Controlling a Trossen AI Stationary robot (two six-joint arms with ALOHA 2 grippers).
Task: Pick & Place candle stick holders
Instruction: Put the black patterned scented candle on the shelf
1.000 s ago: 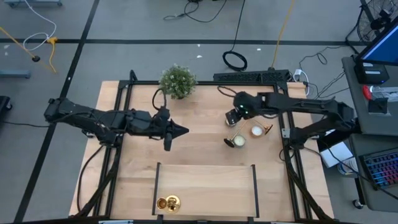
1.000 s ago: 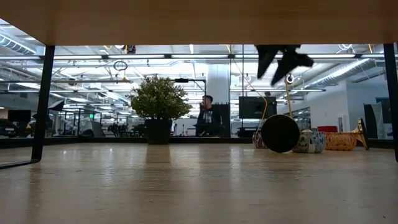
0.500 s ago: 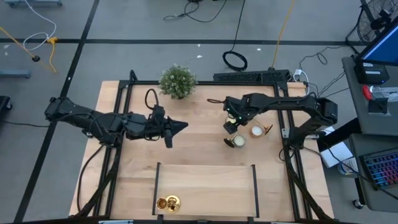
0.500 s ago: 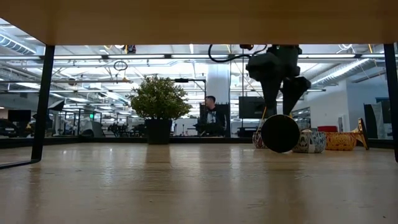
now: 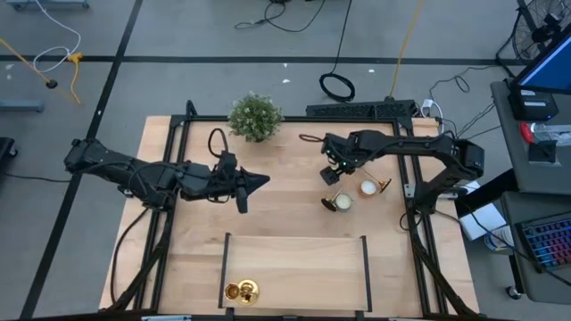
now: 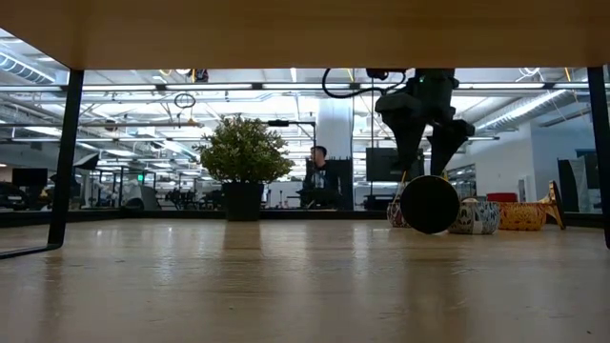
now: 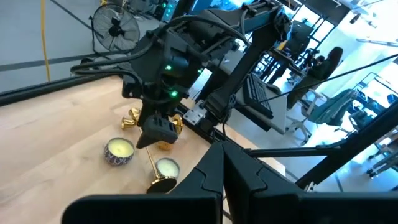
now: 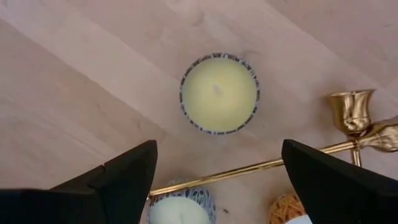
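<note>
One gold candle stick holder (image 5: 331, 203) lies on its side on the table, with its slim stem (image 8: 249, 168) flat and its dark round base (image 6: 430, 204) facing the near edge. A second gold holder (image 5: 384, 185) lies just to its right. A third (image 5: 241, 291) sits at the near edge. My right gripper (image 5: 332, 176) hangs open above the lying holder's stem and points down, the stem running from one finger across to the other, touching nothing. My left gripper (image 5: 265, 183) hovers shut over the table's middle, holding nothing.
Two small candles in patterned cups (image 8: 219, 93) (image 5: 368, 187) stand close around the lying holder. A third candle in an orange patterned cup is beside them. A potted plant (image 5: 255, 116) stands at the far edge. Two black rails (image 5: 366, 267) frame the near middle area.
My right gripper has come down toward the lying holder and the candles, drifting slightly toward the table's near edge and tipping more steeply downward. The holders and candles have stayed where they were.
</note>
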